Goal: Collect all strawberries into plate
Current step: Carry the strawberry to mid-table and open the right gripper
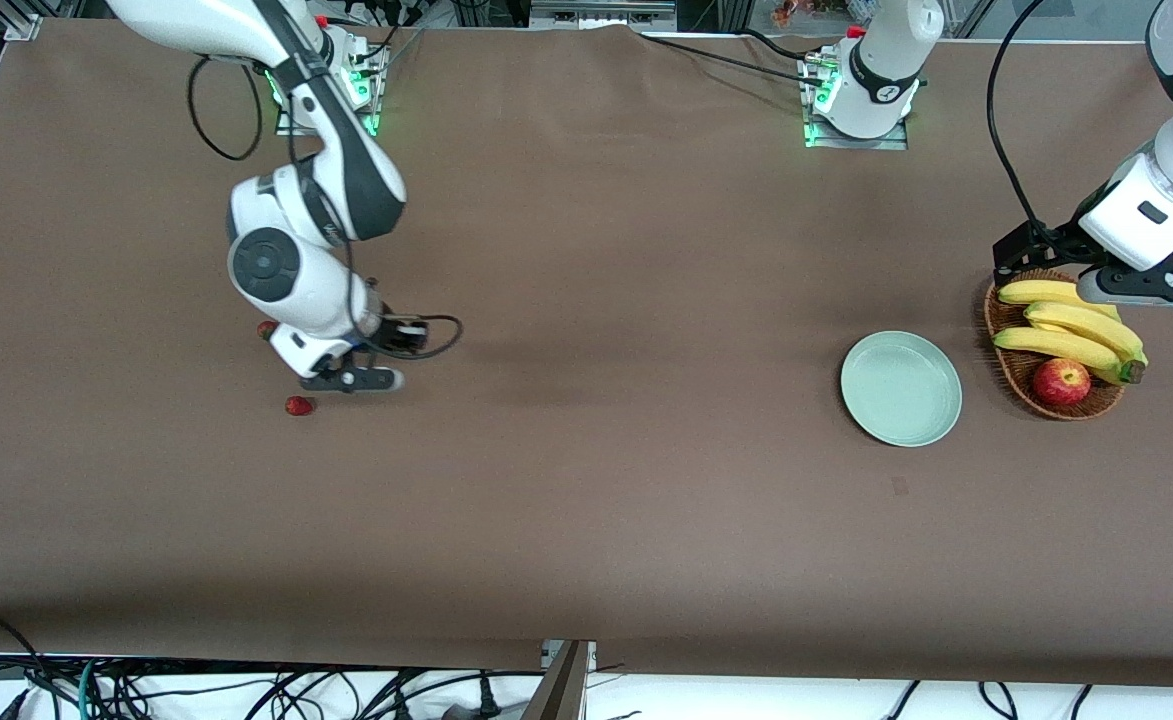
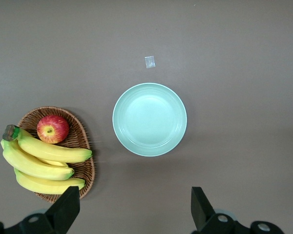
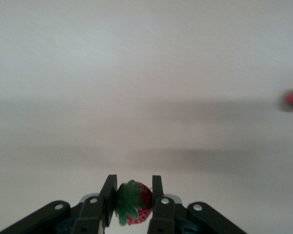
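At the right arm's end of the brown surface (image 1: 586,300), we see the right gripper (image 3: 132,204) raised with its fingers (image 3: 109,195) closed narrowly on a strawberry (image 3: 133,202), the green cap showing between them in the right wrist view; in the front view the hand itself hides that berry. A second strawberry (image 1: 298,405) lies on the cloth just beside the gripper and nearer the front camera, and a third strawberry (image 1: 266,329) peeks out from beside the arm's wrist, farther from that camera. The plate (image 1: 901,388), pale mint and bare, sits well apart toward the left arm's end, close beside the wicker basket (image 1: 1016,372) that holds the bananas (image 1: 1071,335) and a red apple (image 1: 1061,381). We judge the grip is taken across the berry's body so that the fruit can be carried the length of the surface without rolling free. The left gripper (image 2: 134,207) waits above the basket and plate with its fingers (image 2: 66,207) spread wide and holding nothing, looking straight down at the dish, seemingly kept clear so the other arm can reach the plate. No berry is in the plate yet, so by our reading the collecting is only beginning.
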Controlling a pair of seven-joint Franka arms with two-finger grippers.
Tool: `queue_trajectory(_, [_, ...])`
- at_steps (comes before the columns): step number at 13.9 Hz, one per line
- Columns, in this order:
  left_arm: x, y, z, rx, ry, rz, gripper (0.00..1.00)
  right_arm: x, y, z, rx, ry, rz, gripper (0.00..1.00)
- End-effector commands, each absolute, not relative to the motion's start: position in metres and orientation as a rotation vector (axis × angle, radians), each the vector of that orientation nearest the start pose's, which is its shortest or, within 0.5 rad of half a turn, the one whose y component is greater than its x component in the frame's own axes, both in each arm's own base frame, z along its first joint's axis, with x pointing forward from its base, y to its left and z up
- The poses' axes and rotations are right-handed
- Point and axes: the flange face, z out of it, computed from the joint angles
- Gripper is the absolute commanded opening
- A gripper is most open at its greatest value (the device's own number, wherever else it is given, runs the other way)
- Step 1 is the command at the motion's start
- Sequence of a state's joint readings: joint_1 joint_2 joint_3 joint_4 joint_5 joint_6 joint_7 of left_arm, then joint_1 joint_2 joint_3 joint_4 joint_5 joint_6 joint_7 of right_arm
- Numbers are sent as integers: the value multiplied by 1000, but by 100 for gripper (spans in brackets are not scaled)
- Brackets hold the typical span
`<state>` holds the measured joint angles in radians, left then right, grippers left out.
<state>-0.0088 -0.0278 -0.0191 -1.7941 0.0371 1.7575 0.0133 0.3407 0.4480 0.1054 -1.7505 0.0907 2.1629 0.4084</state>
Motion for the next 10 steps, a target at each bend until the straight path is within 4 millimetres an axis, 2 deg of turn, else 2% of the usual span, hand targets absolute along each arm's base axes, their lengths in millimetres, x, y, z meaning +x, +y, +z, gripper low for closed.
queue_trajectory(1, [553,-13,554,-3120,80,19,100,620,366,293,-2974,166,145,8])
queue_trajectory(4, [553,-13,554,-3120,80,21,100,604,448,279,-2931,297,99,8])
queue_trajectory(6, [553,-13,554,-3120,80,19,100,592,484,265,-2870,392,29,9])
queue_trajectory(10, [553,-13,554,-3120,80,19,100,532,564,217,-2746,535,-63,10])
